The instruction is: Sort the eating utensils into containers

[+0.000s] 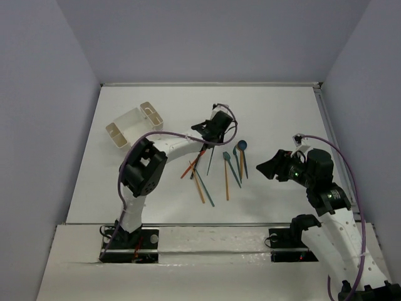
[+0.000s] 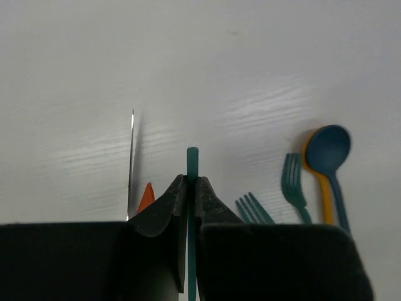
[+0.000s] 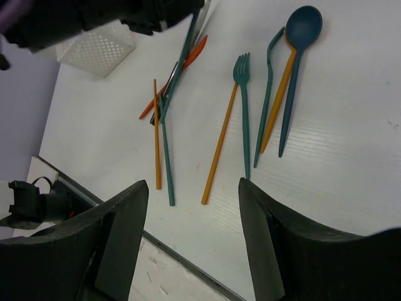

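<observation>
My left gripper (image 1: 212,130) is shut on a teal stick (image 2: 192,162), which runs up between the closed jaws; the stick also shows in the right wrist view (image 3: 180,66), slanting down into the pile. The other utensils lie on the table: a teal spoon (image 3: 302,28) over an orange one, a teal fork (image 3: 242,69), orange sticks (image 3: 219,147), another teal stick (image 3: 166,163) and a red piece (image 3: 191,56). The white container (image 1: 135,124) stands at the back left. My right gripper (image 3: 193,185) is open and empty, hovering near the utensils' right side.
A second teal fork (image 2: 292,185) lies beside the spoon (image 2: 327,150). An orange tip (image 2: 146,197) and a thin dark stick (image 2: 131,163) lie left of my left jaws. The table's front edge (image 3: 188,263) runs across the lower left of the right wrist view.
</observation>
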You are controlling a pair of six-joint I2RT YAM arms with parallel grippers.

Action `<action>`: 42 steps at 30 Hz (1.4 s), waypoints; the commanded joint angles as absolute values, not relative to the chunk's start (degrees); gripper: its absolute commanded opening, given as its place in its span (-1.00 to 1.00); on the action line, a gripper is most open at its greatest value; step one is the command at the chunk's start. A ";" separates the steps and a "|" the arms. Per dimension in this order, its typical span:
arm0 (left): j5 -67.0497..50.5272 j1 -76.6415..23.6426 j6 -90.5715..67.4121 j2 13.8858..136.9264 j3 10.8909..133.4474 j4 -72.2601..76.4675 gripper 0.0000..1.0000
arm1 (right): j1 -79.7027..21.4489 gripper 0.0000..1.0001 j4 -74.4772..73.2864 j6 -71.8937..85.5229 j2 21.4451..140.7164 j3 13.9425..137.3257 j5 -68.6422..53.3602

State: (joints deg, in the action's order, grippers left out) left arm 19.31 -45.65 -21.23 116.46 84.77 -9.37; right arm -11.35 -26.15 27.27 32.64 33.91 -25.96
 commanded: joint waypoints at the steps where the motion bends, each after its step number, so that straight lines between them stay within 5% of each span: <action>1: 20.39 -44.83 -19.69 101.09 87.27 -2.73 -1.00 | -11.87 0.31 -22.67 27.42 32.52 33.75 -26.63; 16: 32.15 -16.89 -4.42 94.91 93.95 10.34 -1.00 | -11.87 0.31 -22.33 27.42 30.76 33.57 -26.37; 42: 37.71 -13.36 15.56 109.86 88.42 41.04 -1.00 | -11.87 0.31 -20.39 27.42 30.94 33.05 -29.00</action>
State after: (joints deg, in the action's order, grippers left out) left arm 37.74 -13.34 14.72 109.38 90.43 33.80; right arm -11.35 -24.32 27.27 31.48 33.32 -27.88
